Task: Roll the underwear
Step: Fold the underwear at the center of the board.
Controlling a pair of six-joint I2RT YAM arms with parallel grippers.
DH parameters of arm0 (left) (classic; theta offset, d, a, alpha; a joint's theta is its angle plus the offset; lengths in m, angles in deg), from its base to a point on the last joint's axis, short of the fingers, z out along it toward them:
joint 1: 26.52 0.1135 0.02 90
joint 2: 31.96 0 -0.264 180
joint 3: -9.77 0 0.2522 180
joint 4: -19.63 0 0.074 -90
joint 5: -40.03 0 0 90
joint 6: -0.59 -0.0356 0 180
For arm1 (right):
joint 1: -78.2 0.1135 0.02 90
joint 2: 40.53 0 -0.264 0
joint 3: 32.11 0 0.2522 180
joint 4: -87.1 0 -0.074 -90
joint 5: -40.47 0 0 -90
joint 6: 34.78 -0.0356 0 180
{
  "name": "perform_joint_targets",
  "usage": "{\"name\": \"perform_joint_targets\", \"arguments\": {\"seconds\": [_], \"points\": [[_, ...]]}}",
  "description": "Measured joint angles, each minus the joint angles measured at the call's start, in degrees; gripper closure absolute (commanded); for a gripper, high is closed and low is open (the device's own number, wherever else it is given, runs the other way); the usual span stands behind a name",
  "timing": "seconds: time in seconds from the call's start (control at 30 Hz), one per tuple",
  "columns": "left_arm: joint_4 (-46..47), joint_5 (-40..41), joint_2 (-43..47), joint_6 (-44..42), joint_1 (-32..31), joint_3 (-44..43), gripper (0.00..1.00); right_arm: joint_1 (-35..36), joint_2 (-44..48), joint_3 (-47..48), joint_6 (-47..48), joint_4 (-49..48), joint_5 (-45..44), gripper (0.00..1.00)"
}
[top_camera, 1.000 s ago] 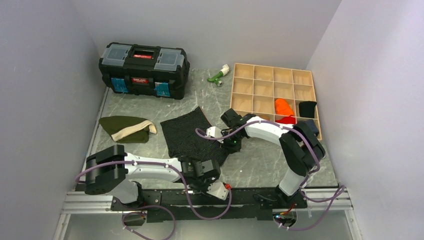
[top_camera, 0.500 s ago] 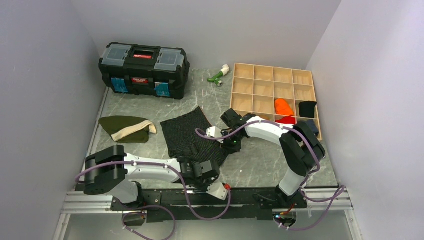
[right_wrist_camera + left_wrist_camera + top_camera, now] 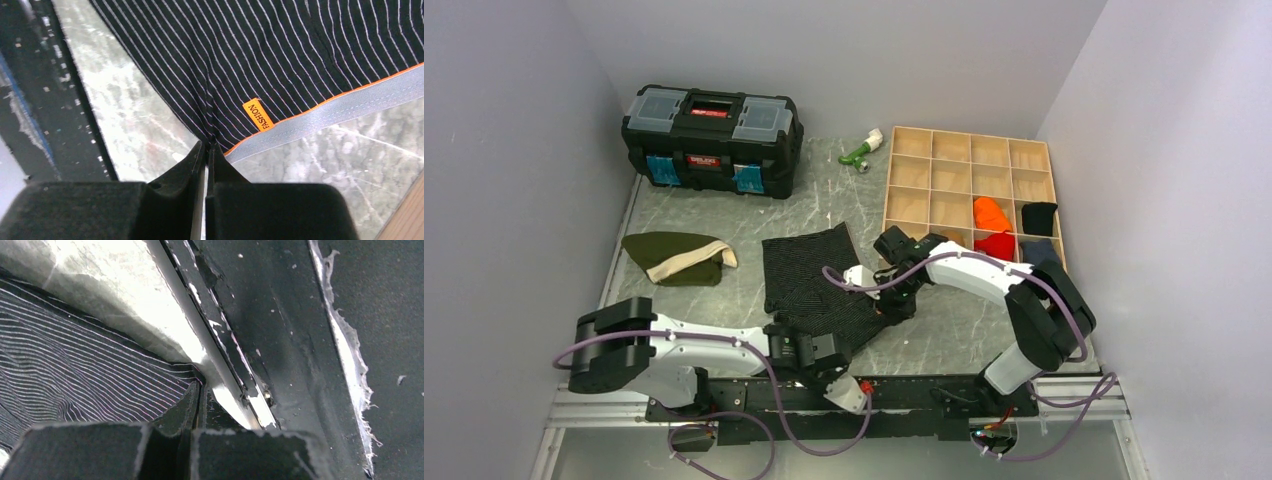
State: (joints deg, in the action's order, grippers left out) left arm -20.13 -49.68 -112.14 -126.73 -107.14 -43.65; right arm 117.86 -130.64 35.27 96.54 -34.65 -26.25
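Observation:
The underwear (image 3: pixel 812 282) is a black knit piece with fine grey stripes, lying flat in the middle of the table. My right gripper (image 3: pixel 894 303) is shut on its right near corner; the right wrist view shows the striped cloth (image 3: pixel 260 55) with a grey waistband and orange label pinched at the gripper's tips (image 3: pixel 206 145). My left gripper (image 3: pixel 819 368) is shut on the near left edge of the underwear (image 3: pixel 85 375), close to the table's front rail, with its tips (image 3: pixel 198 390) at the cloth's corner.
A black toolbox (image 3: pixel 712 138) stands at the back left. An olive green garment with cream band (image 3: pixel 676 258) lies left of the underwear. A wooden compartment tray (image 3: pixel 969 190) at the right holds orange and dark cloth items. A green and white object (image 3: pixel 862 150) lies behind.
Both grippers have pulled the underwear toward the near edge; it has shifted and turned slightly. The left gripper has moved left and nearer, the right gripper nearer.

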Motion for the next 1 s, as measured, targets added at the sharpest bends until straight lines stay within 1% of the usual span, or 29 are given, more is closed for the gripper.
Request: {"name": "perform_joint_targets", "arguments": {"seconds": [0.13,0.23,0.33,0.47,0.63,0.83,1.0], "points": [[-0.52,-0.02,3.56,-0.13,0.02,1.86,1.0,0.26,0.76,1.73,0.0,4.07,1.92,0.95],[-1.88,-0.09,7.65,-0.2,0.98,2.82,1.0,0.31,0.74,5.53,0.02,7.43,2.99,0.95],[-3.28,-0.55,11.28,-0.17,3.17,2.75,1.0,0.31,0.04,9.88,0.07,9.9,3.41,0.95],[-6.36,-2.25,15.28,-0.11,6.36,1.97,1.0,0.31,-3.19,15.41,0.24,12.87,3.8,0.95],[-9.73,-5.49,18.6,-0.04,11.26,0.09,1.0,0.31,-8.39,22.18,0.72,16.63,3.34,0.95],[-13.51,-8.68,22.49,-0.85,20.44,-1.95,1.0,0.28,-12.7,32.24,1.57,20.74,1.33,0.95],[-15.69,-9.66,24.59,-2.1,26.69,-3.26,1.0,0.17,-16.57,41.05,2.19,23.15,0.24,0.95]]}}
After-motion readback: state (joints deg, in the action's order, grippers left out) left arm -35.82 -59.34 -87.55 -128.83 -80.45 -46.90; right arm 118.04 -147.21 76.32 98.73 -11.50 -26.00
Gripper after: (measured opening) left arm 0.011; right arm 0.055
